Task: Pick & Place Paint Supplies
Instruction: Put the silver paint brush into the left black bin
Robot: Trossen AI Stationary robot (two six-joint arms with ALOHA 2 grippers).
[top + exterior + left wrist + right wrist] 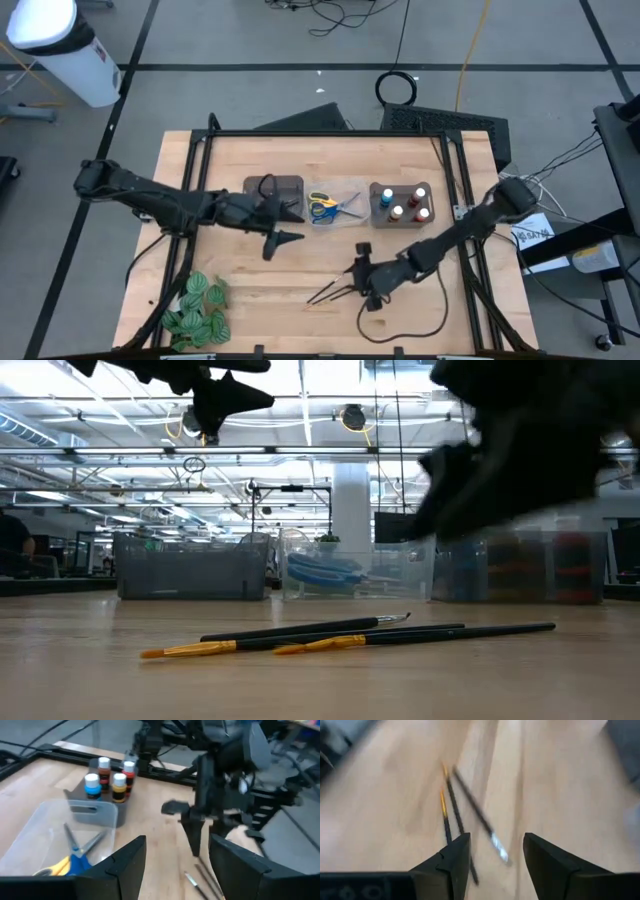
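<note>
Three thin dark paintbrushes [330, 291] lie flat side by side on the wooden table, also in the low view [340, 635] and the right wrist view [465, 805]. My right gripper [356, 272] is open, just above and right of the brushes, touching nothing [495, 842]. My left gripper [285, 239] is open and raised in the air near the bins [177, 845]. Scissors [325, 208] with blue and yellow handles lie in the clear bin [30, 835]. Small paint bottles [403, 204] stand in the right grey bin [95, 812].
Three bins stand in a row at mid-table: a grey one [275, 193], the clear one [350, 190], the grey bottle bin [378, 190]. A green striped leafy bunch [195, 310] lies at the near left corner. A cable [400, 325] loops near the right gripper. Bare wood [470, 310] lies around the brushes.
</note>
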